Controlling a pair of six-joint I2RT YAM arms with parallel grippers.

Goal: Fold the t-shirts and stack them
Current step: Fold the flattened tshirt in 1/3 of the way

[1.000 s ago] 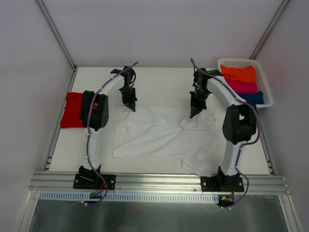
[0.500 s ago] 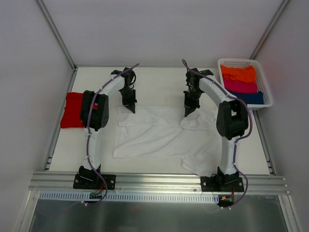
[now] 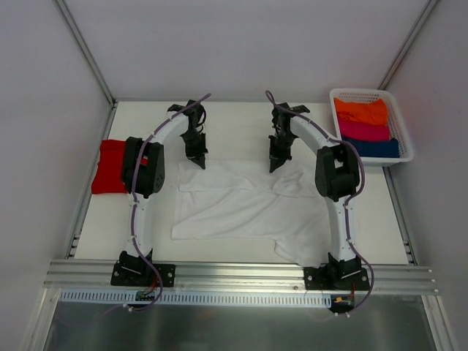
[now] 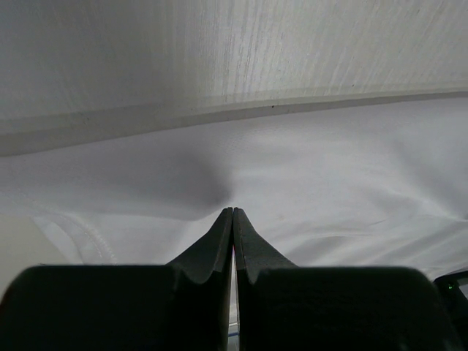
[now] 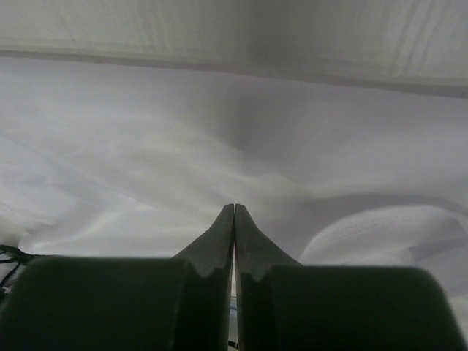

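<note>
A large white t-shirt [image 3: 241, 205] lies spread on the table's middle, with its far right part bunched. A folded red t-shirt [image 3: 111, 167] lies at the left edge. My left gripper [image 3: 197, 162] is down at the white shirt's far left edge. In the left wrist view it [image 4: 232, 210] is shut, and the white cloth [image 4: 329, 175] puckers at its tips. My right gripper [image 3: 273, 167] is down at the shirt's far edge, right of centre. In the right wrist view it [image 5: 234, 206] is shut, with folds of white cloth [image 5: 146, 146] meeting at its tips.
A white basket [image 3: 344, 93] at the far right holds folded orange [image 3: 362, 111], pink [image 3: 365, 131] and blue [image 3: 380, 148] cloths. White walls close in the table [image 3: 241, 124] on three sides. A metal rail [image 3: 241, 274] runs along the near edge.
My right gripper has moved left along the white shirt's far edge, and the cloth at the shirt's far right has stayed in place. My left gripper has stayed in place.
</note>
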